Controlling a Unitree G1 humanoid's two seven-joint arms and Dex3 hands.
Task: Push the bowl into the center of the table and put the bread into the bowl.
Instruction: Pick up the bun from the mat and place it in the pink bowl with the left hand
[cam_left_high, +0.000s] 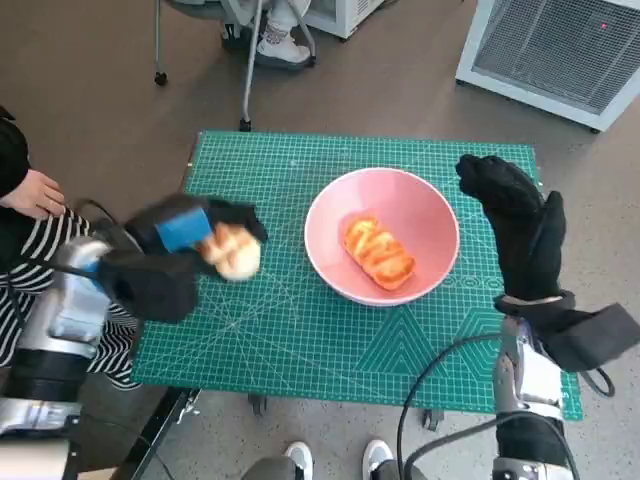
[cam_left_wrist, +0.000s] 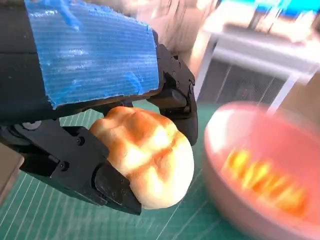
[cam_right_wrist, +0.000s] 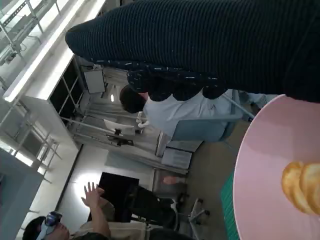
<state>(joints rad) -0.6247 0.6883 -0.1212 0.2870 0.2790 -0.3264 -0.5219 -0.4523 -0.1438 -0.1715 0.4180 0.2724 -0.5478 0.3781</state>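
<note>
Bread roll (cam_left_high: 234, 252), left of frame centre beside the pink bowl (cam_left_high: 425, 215), sits gripped in your left robot hand (cam_left_high: 185, 245): light, soft, squashable, so hold its flanks gently; right robot hand (cam_left_high: 515, 225) empty, fingers apart, at bowl's right rim above the tabletop (cam_left_high: 300, 340).

Bread (cam_left_high: 379, 253) in bowl (cam_left_high: 432, 205), mid-table (cam_left_high: 300, 340); second roll (cam_left_high: 233, 251) left of it.

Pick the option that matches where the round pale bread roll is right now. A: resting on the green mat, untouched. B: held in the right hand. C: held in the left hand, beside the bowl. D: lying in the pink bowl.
C: the left hand grips the round bread roll between its fingers, beside the pink bowl, which holds only a different, orange loaf.
</note>
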